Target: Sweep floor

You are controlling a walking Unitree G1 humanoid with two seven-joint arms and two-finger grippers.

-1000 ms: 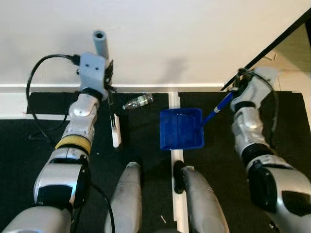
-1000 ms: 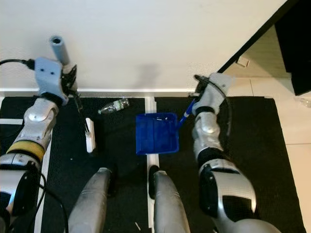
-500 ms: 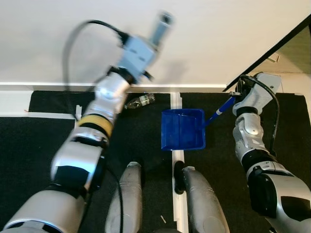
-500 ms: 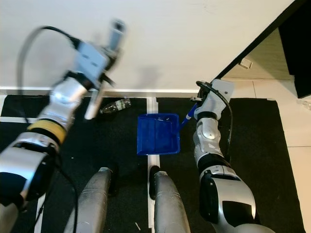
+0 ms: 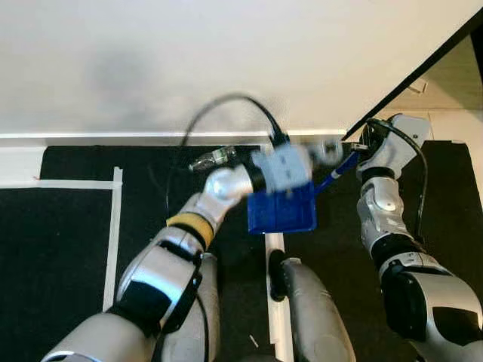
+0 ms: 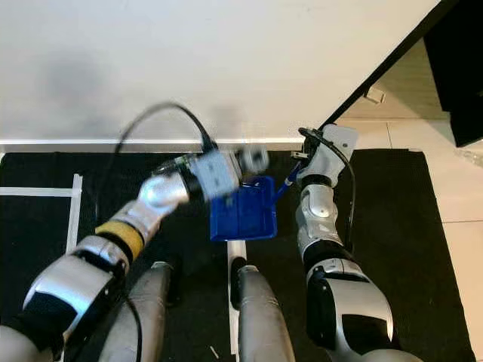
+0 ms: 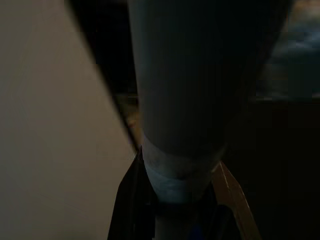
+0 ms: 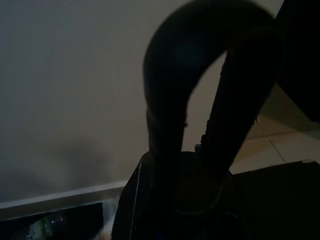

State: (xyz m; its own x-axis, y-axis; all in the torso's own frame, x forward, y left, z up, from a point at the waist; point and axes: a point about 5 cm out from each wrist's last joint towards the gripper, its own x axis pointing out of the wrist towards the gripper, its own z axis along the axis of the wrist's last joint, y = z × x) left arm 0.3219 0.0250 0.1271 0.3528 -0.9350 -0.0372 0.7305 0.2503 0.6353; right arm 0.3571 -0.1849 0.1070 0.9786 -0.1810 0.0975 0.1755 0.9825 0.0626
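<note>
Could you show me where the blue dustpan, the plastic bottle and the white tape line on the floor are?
dustpan [image 6: 249, 219]: right eye view, on the flat blue tray.
bottle [image 5: 209, 159]: left eye view, on its clear body by the wall.
tape line [image 5: 114, 226]: left eye view, on the strip running along the black mat.

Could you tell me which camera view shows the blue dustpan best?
The right eye view: the dustpan lies mostly uncovered on the black mat. In the left eye view the blurred left arm covers its top. The left wrist view is too dark to make it out, and the right wrist view looks toward the wall.
</note>
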